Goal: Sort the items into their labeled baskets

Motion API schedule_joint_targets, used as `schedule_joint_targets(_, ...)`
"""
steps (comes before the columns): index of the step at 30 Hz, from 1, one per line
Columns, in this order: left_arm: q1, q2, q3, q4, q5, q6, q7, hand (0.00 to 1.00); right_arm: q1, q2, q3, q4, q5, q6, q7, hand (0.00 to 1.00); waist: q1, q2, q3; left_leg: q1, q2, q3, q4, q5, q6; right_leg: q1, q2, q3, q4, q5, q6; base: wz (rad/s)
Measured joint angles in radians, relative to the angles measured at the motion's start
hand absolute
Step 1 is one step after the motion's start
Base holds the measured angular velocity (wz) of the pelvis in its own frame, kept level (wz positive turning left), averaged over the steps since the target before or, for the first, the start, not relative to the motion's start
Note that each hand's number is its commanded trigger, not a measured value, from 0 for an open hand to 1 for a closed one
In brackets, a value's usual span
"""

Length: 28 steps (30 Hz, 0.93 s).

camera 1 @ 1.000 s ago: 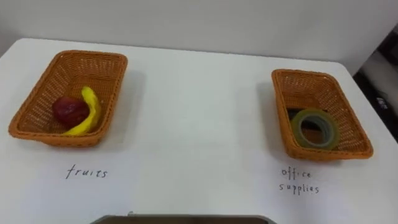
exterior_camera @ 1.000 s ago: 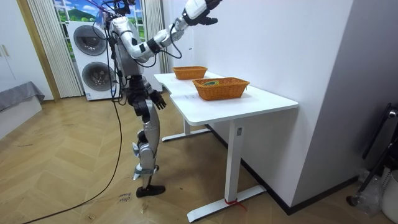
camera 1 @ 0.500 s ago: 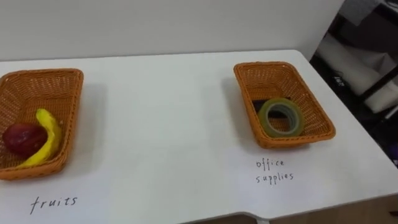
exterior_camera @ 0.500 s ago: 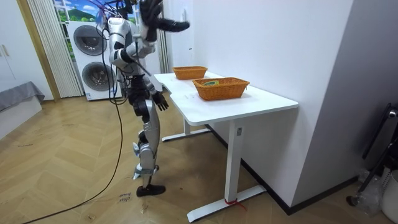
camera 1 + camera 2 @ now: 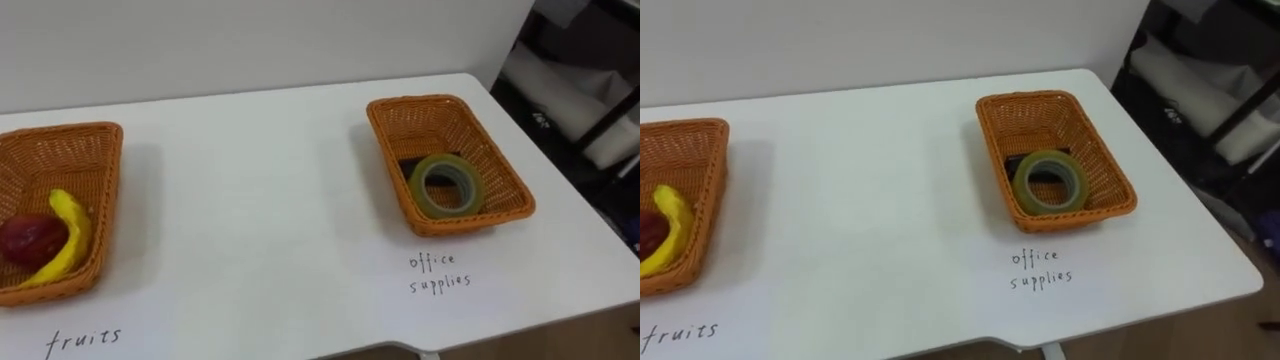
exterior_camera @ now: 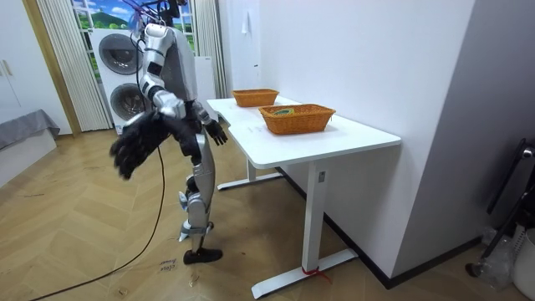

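Observation:
An orange wicker basket (image 5: 60, 150) stands at the left of the white table (image 5: 260, 210). In it lie a yellow banana (image 5: 66, 240) and a dark red fruit (image 5: 28, 240). A second wicker basket (image 5: 395, 115) at the right holds a roll of yellowish tape (image 5: 441, 187) on top of something dark. In the room view I stand at the table's long side. My right hand (image 6: 132, 147) hangs low beside my hip with fingers spread, away from the table. The left hand (image 6: 216, 130) hangs relaxed near the table's edge. Both hands hold nothing.
A handwritten label (image 5: 438, 272) lies before each basket. The table's right edge (image 5: 590, 240) drops off to dark gear on the floor. In the room view, stacked washing machines (image 6: 125, 75) and a curtain (image 6: 60, 58) stand behind me, on wooden floor.
My right arm has swung down from high above the table to beside my hip. The eye views have shifted to the right. Nothing in the baskets has moved.

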State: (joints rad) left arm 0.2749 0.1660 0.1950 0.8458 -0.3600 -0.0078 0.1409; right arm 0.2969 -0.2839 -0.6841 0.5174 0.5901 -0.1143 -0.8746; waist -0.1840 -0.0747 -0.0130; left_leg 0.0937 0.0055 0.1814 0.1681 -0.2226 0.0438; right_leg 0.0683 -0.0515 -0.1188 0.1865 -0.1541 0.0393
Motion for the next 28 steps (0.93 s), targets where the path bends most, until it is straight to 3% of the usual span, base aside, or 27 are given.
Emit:
schedule_joint_targets(5, 0.019, -0.022, -0.015, 0.027, 0.006, 0.002, -0.020, 0.00, 0.019, 0.111, 0.117, 0.370, 0.096, 0.020, 0.089, 0.00, 0.006, 0.016, 0.0008, 0.004, 0.000, -0.001, -0.003, -0.002, -0.002, 0.002, 0.001, 0.004, 0.002, -0.005, -0.001, 0.00)
schedule_joint_targets(10, 0.026, -0.045, 0.002, 0.055, 0.034, 0.002, -0.061, 0.00, 0.011, 0.160, 0.200, 0.601, 0.179, 0.056, 0.294, 0.00, 0.030, 0.032, 0.0040, 0.009, -0.002, -0.012, -0.001, -0.003, -0.001, 0.013, -0.001, -0.004, -0.001, -0.005, -0.001, 0.05)
schedule_joint_targets(17, 0.011, -0.041, -0.014, 0.150, 0.100, 0.001, -0.072, 0.00, -0.044, 0.158, 0.422, 0.693, -0.054, 0.093, 0.551, 0.00, 0.087, 0.037, 0.0069, 0.040, -0.003, -0.016, 0.000, -0.007, -0.004, 0.037, -0.003, -0.010, -0.006, -0.022, -0.001, 0.02)
schedule_joint_targets(21, 0.006, -0.042, -0.065, 0.165, 0.141, 0.001, -0.056, 0.00, -0.083, 0.158, 0.517, 0.696, -0.182, 0.095, 0.625, 0.00, 0.115, 0.047, 0.0100, 0.039, -0.003, -0.024, -0.001, -0.007, -0.005, 0.046, 0.001, -0.014, -0.022, -0.020, -0.002, 0.07)
schedule_joint_targets(23, -0.001, -0.043, -0.103, 0.178, 0.171, 0.002, -0.055, 0.00, -0.114, 0.158, 0.582, 0.694, -0.218, 0.095, 0.668, 0.00, 0.130, 0.059, 0.0154, 0.037, -0.003, -0.032, -0.003, -0.008, -0.006, 0.053, 0.001, -0.023, -0.035, -0.020, -0.001, 0.10)
schedule_joint_targets(28, -0.004, -0.055, -0.120, 0.178, 0.176, 0.002, -0.034, 0.00, -0.158, 0.158, 0.666, 0.694, -0.291, 0.105, 0.745, 0.00, 0.147, 0.069, 0.0182, 0.033, -0.003, -0.051, -0.006, -0.008, -0.009, 0.054, 0.002, -0.041, -0.036, -0.020, -0.002, 0.10)
